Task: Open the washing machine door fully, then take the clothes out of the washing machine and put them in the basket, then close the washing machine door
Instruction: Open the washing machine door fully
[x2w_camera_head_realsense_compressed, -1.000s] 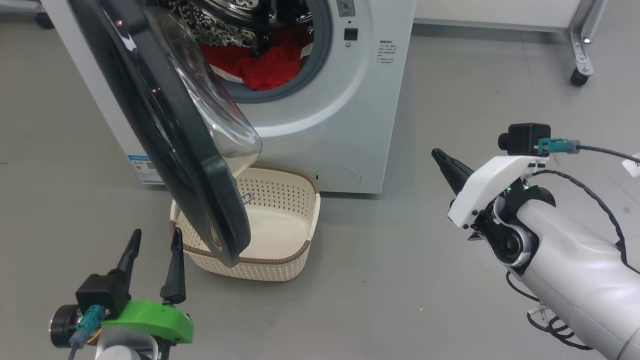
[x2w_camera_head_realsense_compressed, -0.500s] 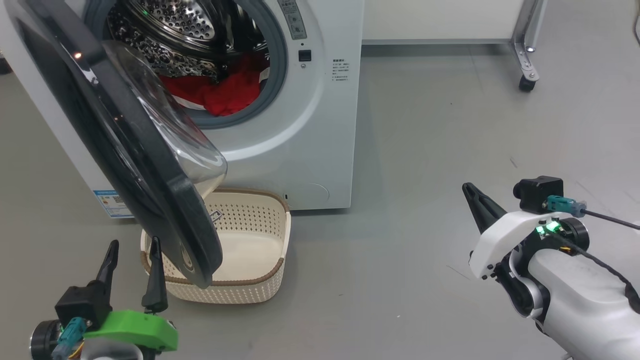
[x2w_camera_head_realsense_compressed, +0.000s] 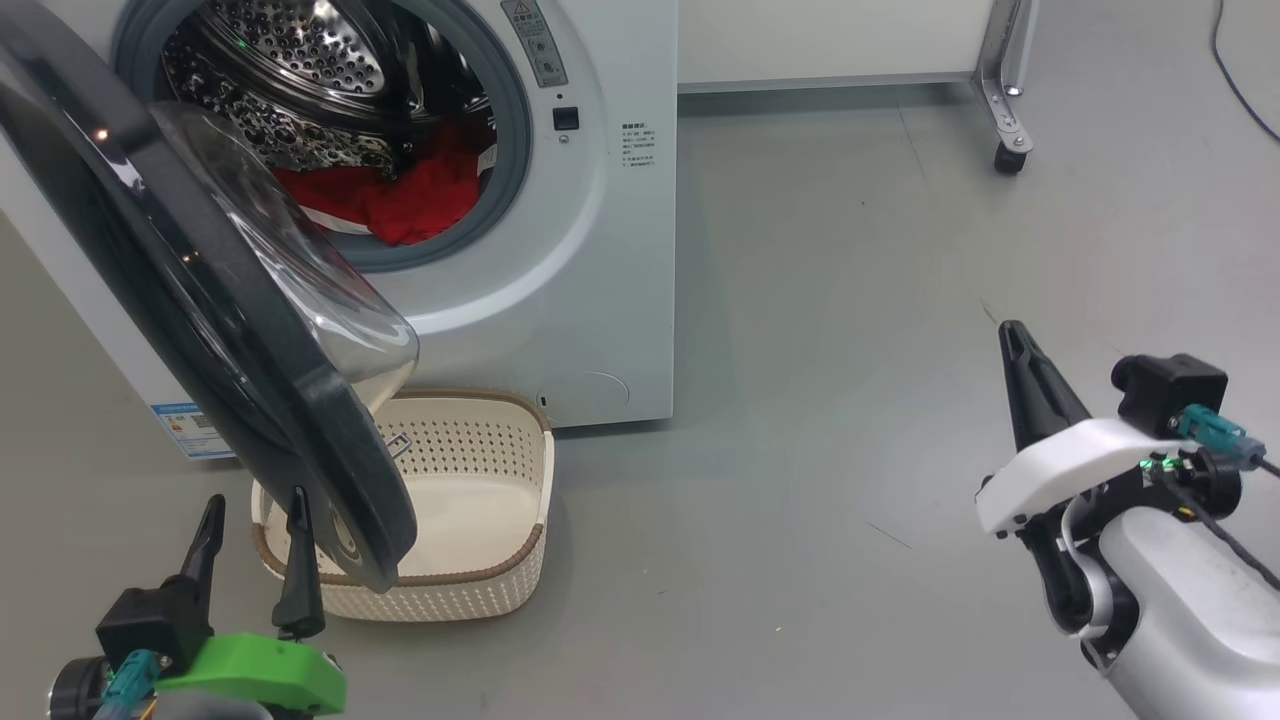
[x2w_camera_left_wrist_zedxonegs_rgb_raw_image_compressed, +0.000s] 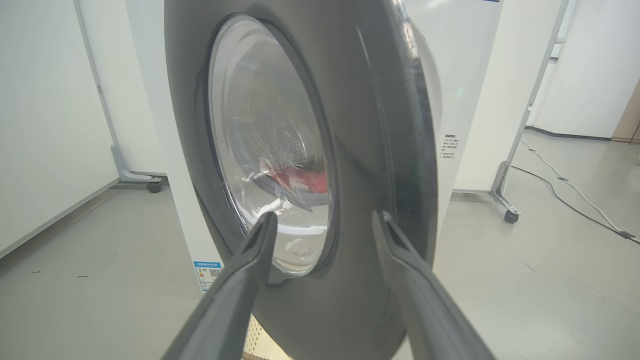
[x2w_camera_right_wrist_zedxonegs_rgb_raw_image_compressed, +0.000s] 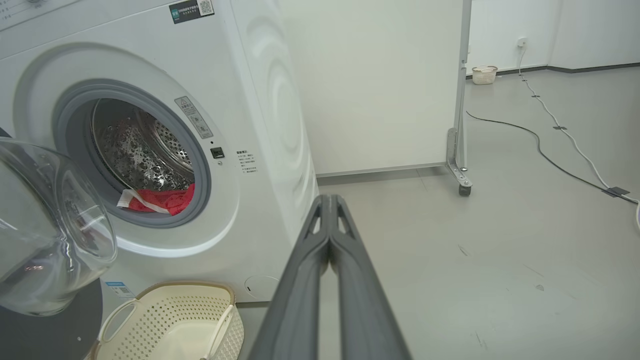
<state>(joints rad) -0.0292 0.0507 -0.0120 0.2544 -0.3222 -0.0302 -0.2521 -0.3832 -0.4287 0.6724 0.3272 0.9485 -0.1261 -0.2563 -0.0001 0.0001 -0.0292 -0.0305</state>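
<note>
Left tool (x2w_camera_head_realsense_compressed: 255, 508) spread wide, empty, fingers pointing at the lower black rim of the washing machine door (x2w_camera_head_realsense_compressed: 250, 380); contact unclear. Right tool (x2w_camera_head_realsense_compressed: 1015, 345) pinched closed, empty, well off to the right above the floor (x2w_camera_head_realsense_compressed: 800, 500). Door part open, lower edge over the basket (x2w_camera_head_realsense_compressed: 520, 575). Red clothes (x2w_camera_head_realsense_compressed: 400, 200) lie in the drum (x2w_camera_head_realsense_compressed: 300, 60) of the washing machine (x2w_camera_head_realsense_compressed: 600, 300).

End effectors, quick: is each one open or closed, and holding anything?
Left end effector: open, holding nothing.
Right end effector: closed, holding nothing.
</note>
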